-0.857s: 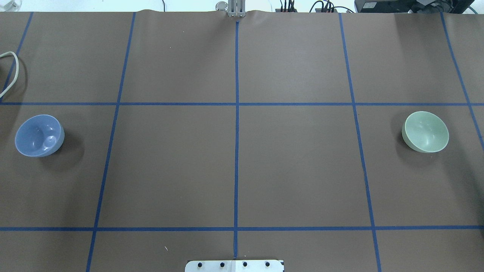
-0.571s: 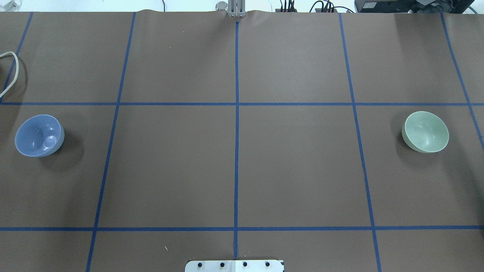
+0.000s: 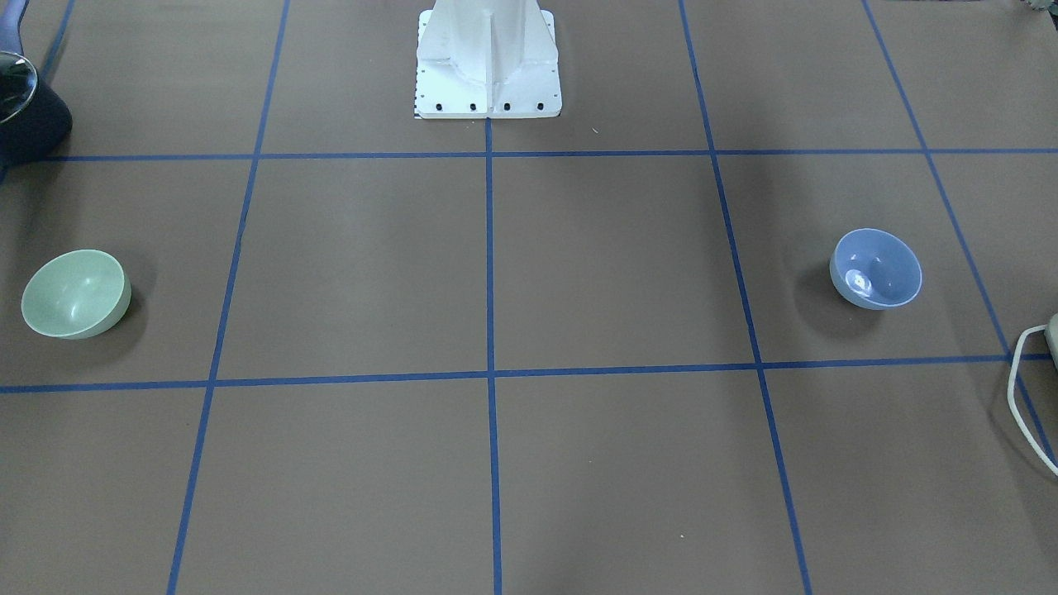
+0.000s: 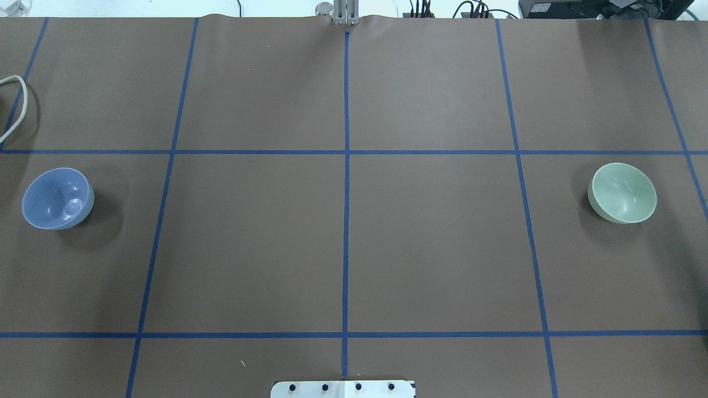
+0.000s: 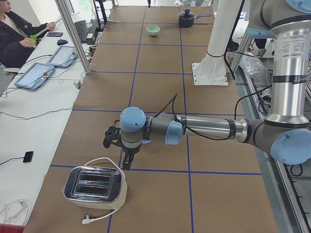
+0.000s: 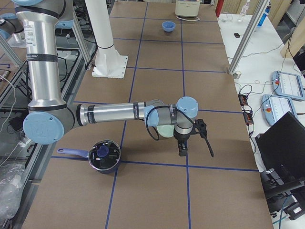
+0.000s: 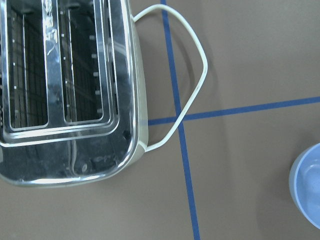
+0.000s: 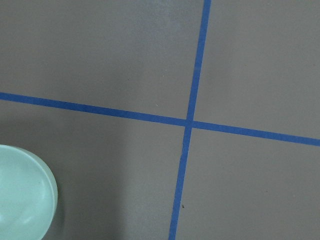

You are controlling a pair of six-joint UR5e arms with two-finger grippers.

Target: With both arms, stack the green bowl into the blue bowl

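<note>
The green bowl [image 4: 624, 192] sits upright at the table's right side; it also shows in the front view [image 3: 74, 294] and at the right wrist view's lower left [image 8: 22, 195]. The blue bowl [image 4: 56, 199] sits upright at the far left, also in the front view [image 3: 876, 268] and at the left wrist view's right edge [image 7: 307, 190]. My left gripper [image 5: 116, 148] hangs above the table between the blue bowl's place and the toaster. My right gripper [image 6: 196, 148] hangs just beside the green bowl [image 6: 164, 131]. Both grippers show only in side views; I cannot tell whether they are open or shut.
A chrome toaster [image 5: 95, 187] with a white cord [image 4: 16, 105] stands beyond the blue bowl at the table's left end. A dark lidded pot [image 6: 102, 157] stands near the green bowl. The white pedestal [image 3: 488, 58] stands at the robot's side.
</note>
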